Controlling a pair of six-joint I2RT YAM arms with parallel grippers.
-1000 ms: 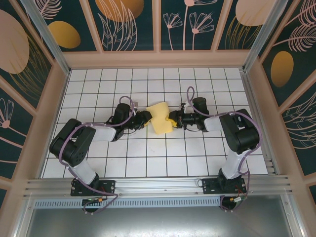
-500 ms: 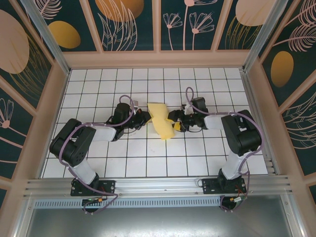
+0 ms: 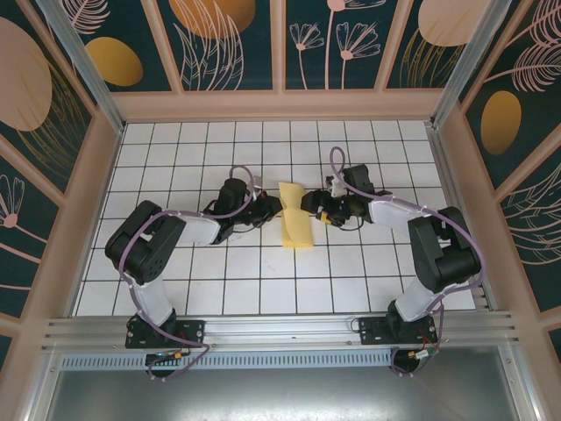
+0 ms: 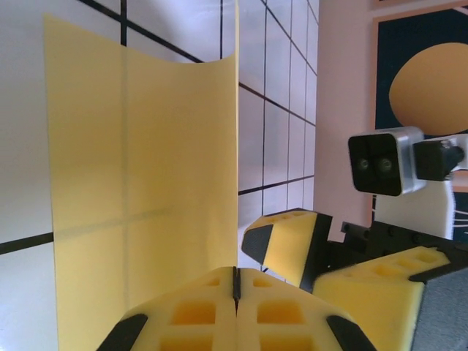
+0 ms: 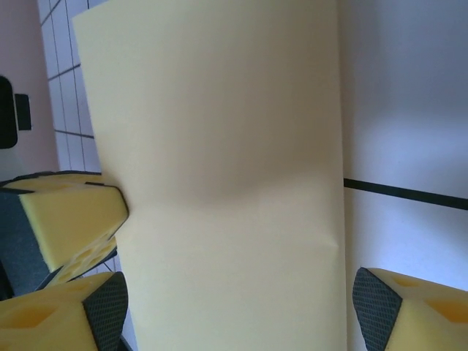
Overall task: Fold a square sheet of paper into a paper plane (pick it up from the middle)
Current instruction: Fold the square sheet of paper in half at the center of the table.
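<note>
No readable txt, labels, brands or nos. Yellow paper [image 3: 295, 224] blank; wall panels [image 3: 228, 44] carry plant art, no lettering.

A robot lab test booth; a left arm [image 3: 145, 250] and a right arm [image 3: 443, 254] bolted to a metal rail [image 3: 280, 331] at the near edge; a white gridded tabletop [image 3: 263, 298]; boxed in by walls [image 3: 232, 44] printed with leaves and flowers

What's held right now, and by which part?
Left pincer is shut on the yellow sheet of paper, clamping its left edge. Right pincer stands open astride the sheet, holding nothing.
</note>
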